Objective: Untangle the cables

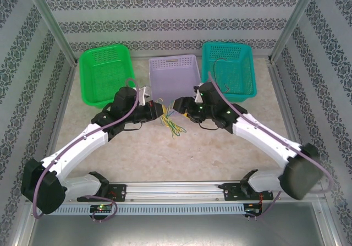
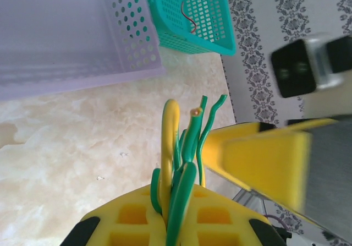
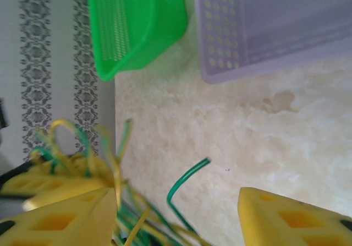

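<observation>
The left pincer (image 2: pixel 171 219) is pressed together on the cables (image 2: pixel 190 137), a bunch of yellow and green strands that rise from between its yellow fingers and fan apart at their free ends. In the top view the left pincer (image 1: pixel 158 111) and the right pincer (image 1: pixel 184 107) face each other near the middle of the counter (image 1: pixel 143 152). The cables (image 1: pixel 171 124) hang between them in a loose tangle, with the lower ends trailing down toward the counter. The right pincer (image 3: pixel 176 224) is spread wide. The cables (image 3: pixel 137 227) crowd beside the finger at the left of its wrist view, and one green end curls up in the gap between the fingers. Just behind the pincers stands a lilac basket (image 1: pixel 175 78), flanked by a green basket (image 1: pixel 104 75) on the left and a teal basket (image 1: pixel 228 69) on the right, where a single dark wire (image 1: pixel 215 70) lies.
</observation>
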`<state>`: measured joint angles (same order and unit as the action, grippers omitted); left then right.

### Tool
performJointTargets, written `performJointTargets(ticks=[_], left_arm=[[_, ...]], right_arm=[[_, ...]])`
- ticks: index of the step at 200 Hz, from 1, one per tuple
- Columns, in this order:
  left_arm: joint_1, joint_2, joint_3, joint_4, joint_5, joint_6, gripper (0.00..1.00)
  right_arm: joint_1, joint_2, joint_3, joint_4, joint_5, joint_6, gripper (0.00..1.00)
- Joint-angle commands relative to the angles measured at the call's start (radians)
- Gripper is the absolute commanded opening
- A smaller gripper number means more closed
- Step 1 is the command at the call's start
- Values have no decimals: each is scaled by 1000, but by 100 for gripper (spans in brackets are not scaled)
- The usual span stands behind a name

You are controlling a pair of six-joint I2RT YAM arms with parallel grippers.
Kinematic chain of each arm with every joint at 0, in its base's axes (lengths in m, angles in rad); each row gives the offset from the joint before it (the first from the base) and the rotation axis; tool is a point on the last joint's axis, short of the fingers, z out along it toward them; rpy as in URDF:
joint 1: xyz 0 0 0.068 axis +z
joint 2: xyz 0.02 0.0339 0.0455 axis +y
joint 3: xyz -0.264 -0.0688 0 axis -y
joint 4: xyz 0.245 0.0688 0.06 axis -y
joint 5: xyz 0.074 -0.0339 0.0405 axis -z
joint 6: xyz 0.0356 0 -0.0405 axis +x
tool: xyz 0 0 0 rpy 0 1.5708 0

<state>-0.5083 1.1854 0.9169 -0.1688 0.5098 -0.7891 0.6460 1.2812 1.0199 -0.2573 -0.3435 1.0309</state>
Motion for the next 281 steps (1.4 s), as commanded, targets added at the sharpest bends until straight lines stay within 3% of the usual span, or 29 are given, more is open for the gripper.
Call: performJointTargets(ticks=[1,48,112,145,163,176,219,281], left_arm=[[6,9,43,-26,54,66,0],[6,39,48,15,64,49,0],[5,38,41,62,63,26,0],[4,30,38,69,47,19,0],[5,15,42,55,21,27,0],[6,0,55,12,-21,47,0],[12,-120,87,-126,-250,92,0],[18,-319,8,-50,-553,3,0]], right_arm=[[20,-32,-36,-1,65,-12,67],[62,54,3,88,88,253,72],[84,157,6,134,45,471,65],[92,207,32,149,20,515,43],[87,208,15,140,20,545,17],[69,187,-2,109,42,535,0],[-60,25,-135,-24,122,518,0],[-208,-176,-342,-135,172,658,0]])
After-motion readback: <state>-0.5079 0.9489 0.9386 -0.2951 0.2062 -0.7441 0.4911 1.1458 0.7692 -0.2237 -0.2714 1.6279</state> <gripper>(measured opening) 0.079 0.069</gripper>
